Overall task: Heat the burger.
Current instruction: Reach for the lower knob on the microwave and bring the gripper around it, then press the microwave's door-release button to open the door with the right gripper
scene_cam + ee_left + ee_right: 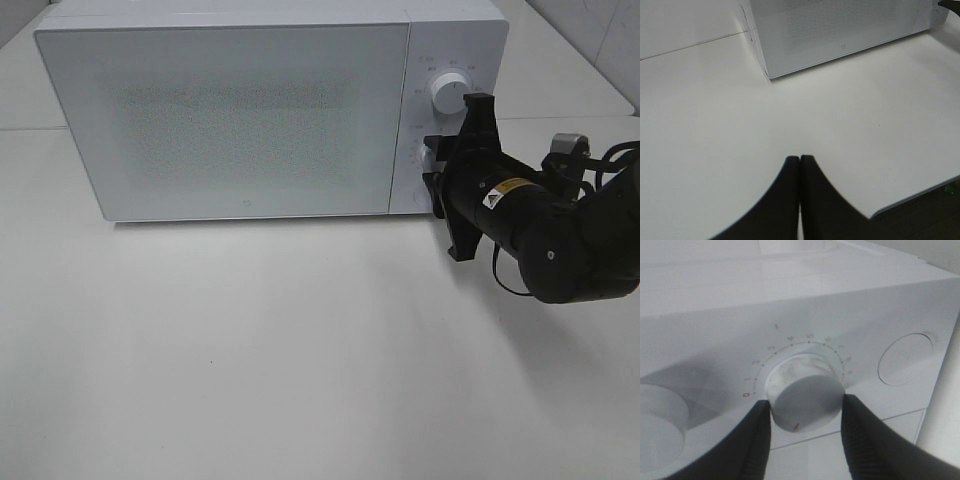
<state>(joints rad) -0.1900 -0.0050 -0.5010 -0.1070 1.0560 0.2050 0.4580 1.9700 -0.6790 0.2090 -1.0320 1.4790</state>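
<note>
Burger unseen, presumably behind the shut microwave (230, 120) door. Right gripper (805, 402) clamps half-open jaws on the lower dial (800, 385) to set the heating time. Left gripper (800, 165), closed and empty, hangs over the table (705, 125).

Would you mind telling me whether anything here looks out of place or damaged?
Nothing stands out. The microwave sits square on the table with its door shut, the right gripper clasps the lower dial, and the left gripper is shut. The burger is not in view.
</note>
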